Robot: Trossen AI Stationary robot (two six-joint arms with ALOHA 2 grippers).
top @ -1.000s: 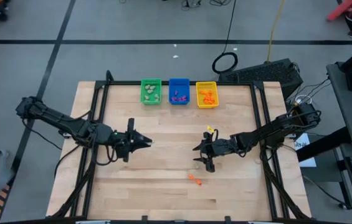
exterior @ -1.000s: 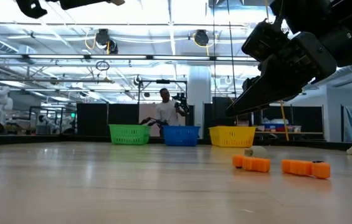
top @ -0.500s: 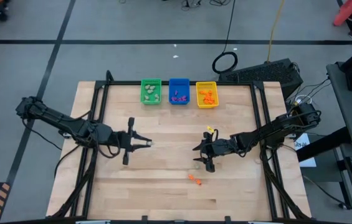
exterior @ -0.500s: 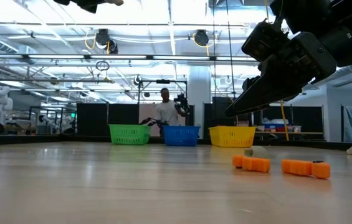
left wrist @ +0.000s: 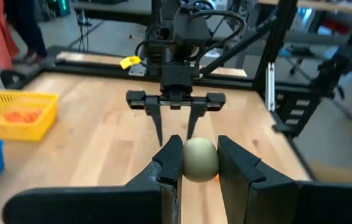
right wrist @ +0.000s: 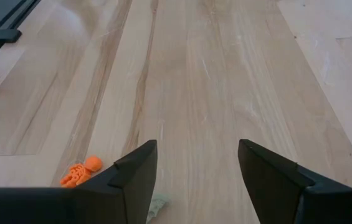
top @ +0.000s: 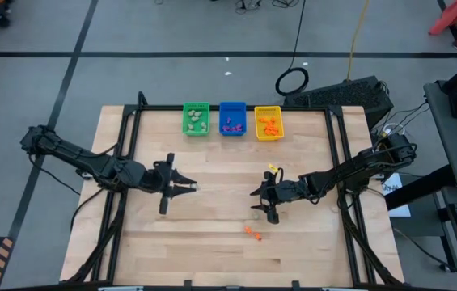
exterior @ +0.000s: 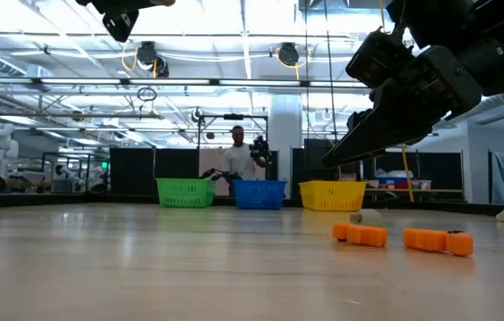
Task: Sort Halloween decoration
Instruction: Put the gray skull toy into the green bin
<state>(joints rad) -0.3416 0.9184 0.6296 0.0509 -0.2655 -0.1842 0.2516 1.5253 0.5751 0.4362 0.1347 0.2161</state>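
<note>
Closest to the front edge of the pale wooden table (top: 212, 250), two small orange plastic figures (exterior: 401, 237) lie loose and unsorted, with a tiny pale greenish-beige trinket (exterior: 366, 217) just behind them. The right gripper (top: 254, 202) hovers just above that patch with its jaws spread wide and nothing between them, so I'd guess it's lining up for one of those strays; its wrist view shows one orange figure and a bit of the pale one right beside its fingers (right wrist: 135, 180).

A bit further in, the left gripper (top: 192, 188) is clamped on a small round greenish-beige ball (left wrist: 199, 158), held up off the wood, presumably so it can be carried to a bin.

At the far edge sit the green plastic bin (top: 196, 119), blue plastic bin (top: 232, 118) and yellow plastic bin (top: 268, 123) in a row. Pale pieces are in the green one, purple in the blue, orange in the yellow. So the ball probably belongs in the green.
</note>
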